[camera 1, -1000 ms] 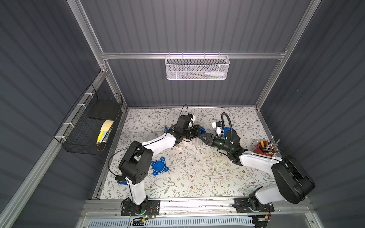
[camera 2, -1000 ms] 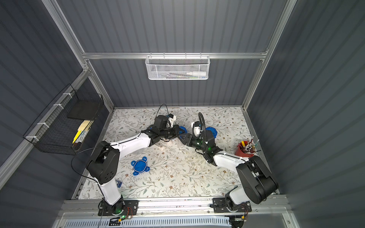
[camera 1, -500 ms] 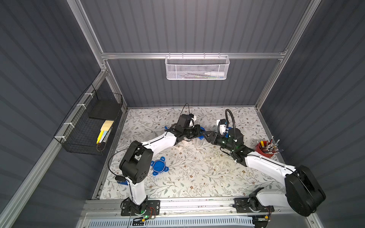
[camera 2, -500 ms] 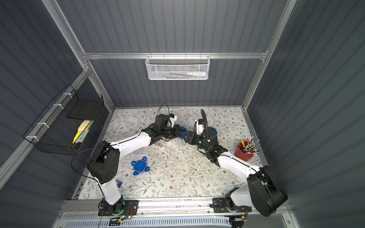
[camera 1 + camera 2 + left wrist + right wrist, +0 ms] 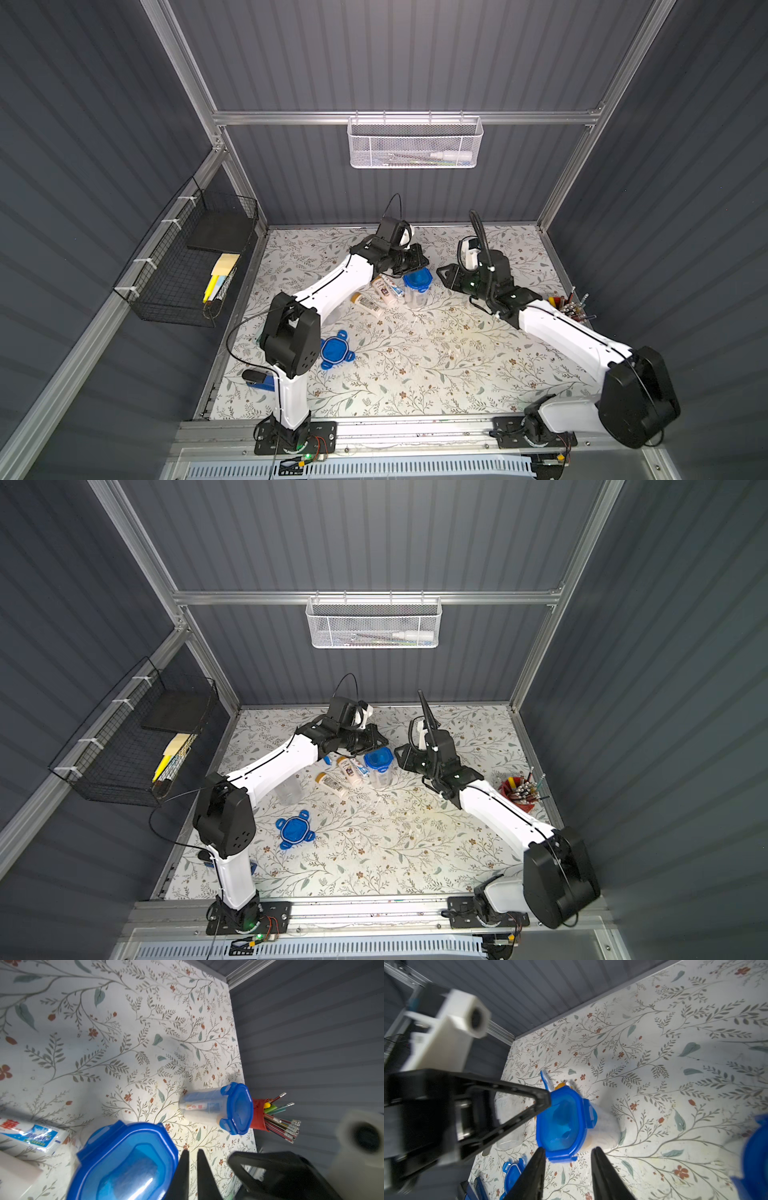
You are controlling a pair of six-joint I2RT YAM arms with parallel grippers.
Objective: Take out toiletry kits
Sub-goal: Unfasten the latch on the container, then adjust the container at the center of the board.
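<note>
Sitting between grey ribbed walls (image 5: 395, 54), a floral-print tabletop (image 5: 415, 374).

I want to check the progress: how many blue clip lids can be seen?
3. One lid closes the central jar, one closes the jar by the red pen cup, one lies loose near the left arm. The arms may hide others.

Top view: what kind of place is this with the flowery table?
Probably a robot test booth: left arm and right arm bolted to a front rail, grey panel walls, a wire basket hung up.
</note>
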